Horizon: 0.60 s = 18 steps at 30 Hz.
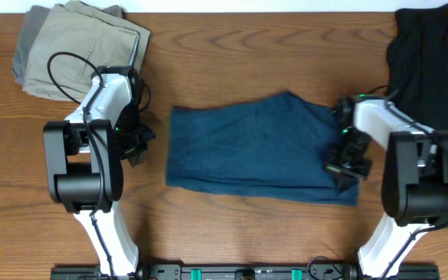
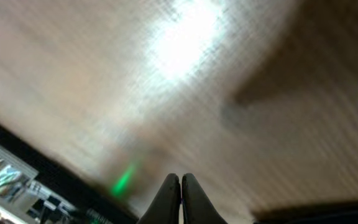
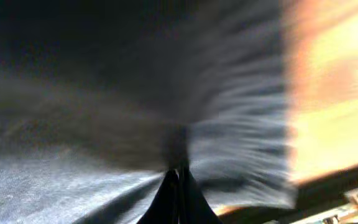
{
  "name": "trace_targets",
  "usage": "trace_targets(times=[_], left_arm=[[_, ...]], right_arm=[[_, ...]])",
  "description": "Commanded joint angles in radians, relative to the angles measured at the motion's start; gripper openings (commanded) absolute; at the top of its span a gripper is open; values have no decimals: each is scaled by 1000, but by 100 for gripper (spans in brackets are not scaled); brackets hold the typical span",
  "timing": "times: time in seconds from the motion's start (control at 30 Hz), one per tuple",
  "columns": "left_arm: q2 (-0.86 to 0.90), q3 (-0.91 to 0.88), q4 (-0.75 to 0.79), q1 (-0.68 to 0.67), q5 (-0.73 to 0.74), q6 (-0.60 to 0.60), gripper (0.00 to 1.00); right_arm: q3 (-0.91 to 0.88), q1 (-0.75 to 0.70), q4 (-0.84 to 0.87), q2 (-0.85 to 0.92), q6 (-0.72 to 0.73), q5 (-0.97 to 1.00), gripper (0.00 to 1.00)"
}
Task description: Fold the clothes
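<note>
At the far left corner of the wooden surface (image 1: 232,54), a folded stack of khaki and grey shorts (image 1: 80,43) is seen. Just in front of it, the left arm is doubled back on itself, with its white forearm angled toward the middle. The left hand (image 1: 138,145) is held low over bare wood, just beside the left edge of the navy shorts (image 1: 255,148) but apart from them. In the blurred left wrist view, its fingers (image 2: 168,199) are seen pressed together with nothing between them.

The navy shorts are laid flat across the middle of the surface, between the two arms.

The right arm is bent in the same way, and the right hand (image 1: 346,162) is set down on the right edge of the shorts. In the blurred right wrist view, its fingers (image 3: 166,202) are closed tight, and blue cloth is gathered in creases that spread from the tips, but the fabric lies under them, not pinched. A black garment (image 1: 430,62) is spread at the far right corner, close beside the right arm.
</note>
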Motion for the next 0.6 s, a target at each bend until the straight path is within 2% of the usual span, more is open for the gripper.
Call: trace_targets(times=[0.0, 0.07, 0.1, 0.13, 0.23, 0.27, 0.3, 0.37, 0.47, 0.5, 0.53, 0.57], left_arm=[[-131, 5, -11, -16, -24, -54, 6], [-199, 5, 8, -39, -13, -54, 6], [-225, 5, 22, -53, -10, -53, 6], [-259, 5, 50, -74, -6, -45, 6], [-326, 5, 166, -151, 42, 34, 6], [-336, 5, 210, -181, 71, 64, 6], [-338, 5, 251, -212, 101, 84, 6], [-327, 5, 307, -263, 142, 106, 6], [-291, 5, 371, -335, 146, 105, 6], [-271, 5, 397, -357, 146, 105, 6], [-254, 5, 422, -375, 146, 105, 6], [-235, 5, 445, -389, 146, 105, 6]], right_arm=[[75, -23, -14, -56, -35, 78, 1], [108, -20, -14, -101, -79, 63, 1], [121, -18, -10, -117, -99, 47, 5], [137, -14, 0, -138, -128, 16, 15], [163, 0, 83, -185, -234, -137, 59], [163, 5, 119, -193, -260, -192, 66], [163, 12, 164, -198, -288, -254, 65], [162, 27, 219, -196, -319, -320, 50], [161, 57, 286, -181, -323, -328, 15], [161, 68, 311, -175, -322, -327, 6], [161, 79, 333, -171, -322, -326, 1], [161, 90, 361, -163, -322, -324, 1]])
